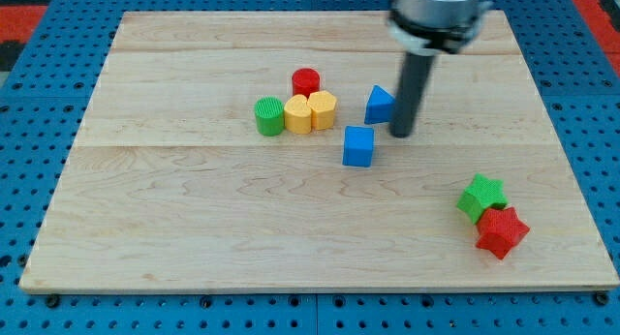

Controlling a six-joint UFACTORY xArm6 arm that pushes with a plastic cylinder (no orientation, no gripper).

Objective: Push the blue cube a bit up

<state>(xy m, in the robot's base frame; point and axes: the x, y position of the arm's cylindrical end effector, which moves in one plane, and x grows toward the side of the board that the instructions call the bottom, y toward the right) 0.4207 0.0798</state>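
The blue cube (358,146) sits near the middle of the wooden board (194,219). My tip (401,134) rests on the board just to the cube's upper right, a small gap away from it. A blue triangular block (380,105) stands right beside the rod's left side, above the cube. The rod rises from the tip to the arm's head at the view's top.
A cluster lies left of the blue triangle: a red cylinder (306,82), a green cylinder (269,116) and two yellow blocks (298,114) (323,109). A green star (481,197) and a red star (502,231) touch each other at the lower right.
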